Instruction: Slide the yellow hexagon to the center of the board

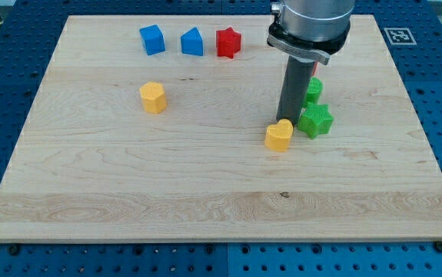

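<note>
The yellow hexagon (pixel 153 98) lies on the wooden board (pixel 205 192) at the view's left of centre, on its own. My tip (pixel 285 122) is far to its right, touching or almost touching the top edge of a yellow heart-shaped block (pixel 279 136). The dark rod rises from there to the arm's grey head at the view's top. Nothing lies between the hexagon and the board's middle.
A green star (pixel 315 121) sits just right of my tip, and a second green block (pixel 313 90) is behind it, partly hidden by the rod. Along the top edge are a blue block (pixel 152 39), a second blue block (pixel 192 42) and a red star (pixel 228 42).
</note>
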Tool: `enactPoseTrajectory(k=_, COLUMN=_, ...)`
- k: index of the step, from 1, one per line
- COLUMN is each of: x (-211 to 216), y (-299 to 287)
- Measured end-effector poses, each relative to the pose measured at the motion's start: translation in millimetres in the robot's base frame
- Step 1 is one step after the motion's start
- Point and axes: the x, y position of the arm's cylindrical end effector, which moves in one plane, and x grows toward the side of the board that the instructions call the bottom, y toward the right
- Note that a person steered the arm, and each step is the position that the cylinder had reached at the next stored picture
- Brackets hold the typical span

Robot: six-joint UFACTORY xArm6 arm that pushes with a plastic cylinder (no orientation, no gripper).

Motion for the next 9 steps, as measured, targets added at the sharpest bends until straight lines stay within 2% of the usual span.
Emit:
enactPoseTrajectory(k=1, x=-1, y=-40)
enactPoseTrajectory(k=4, x=-5, y=-64)
enactPoseTrajectory(k=6, x=-85, y=-150)
enactPoseTrajectory(k=7, x=-87, y=-214)
enactPoseTrajectory(k=9, x=-73, y=-220)
